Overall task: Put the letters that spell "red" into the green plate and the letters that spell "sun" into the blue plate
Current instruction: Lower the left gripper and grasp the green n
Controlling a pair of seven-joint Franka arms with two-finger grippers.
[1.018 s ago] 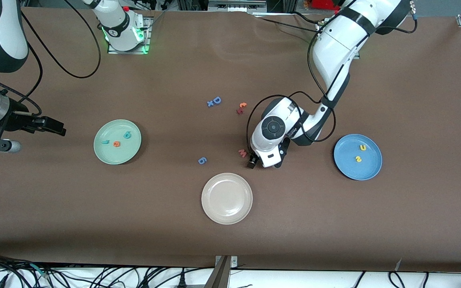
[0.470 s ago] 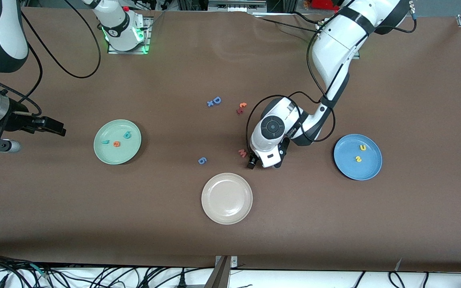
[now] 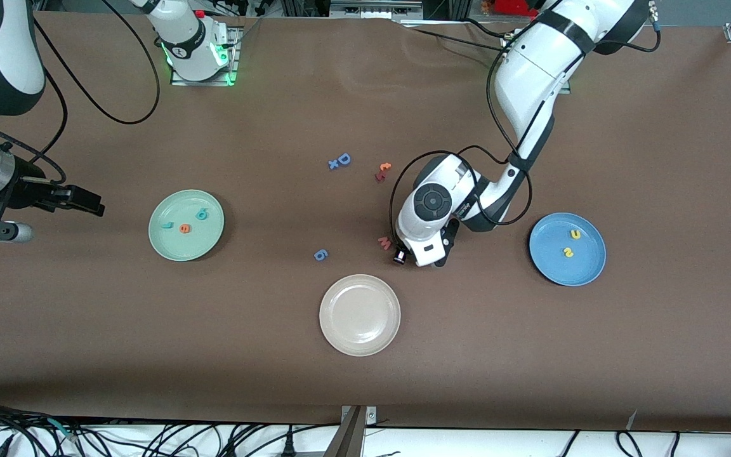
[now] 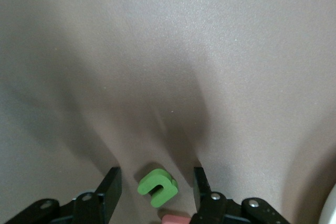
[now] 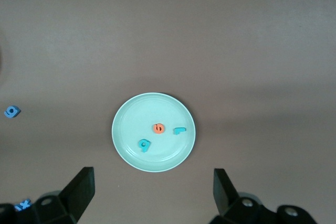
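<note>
Left claw low on the counter, fingers part-closed around the green "n" without touching, right claw wide, waiting above the green plate.

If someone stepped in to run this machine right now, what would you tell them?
Left gripper: down at the table, fingers either side of the green n, not yet shut on it; pink letter beside.
Right gripper: open, waiting high over the green plate.
Done: orange e, teal r and teal d lie in the green plate; yellow s and u in the blue plate.
Left: carry the n to the blue plate.
</note>
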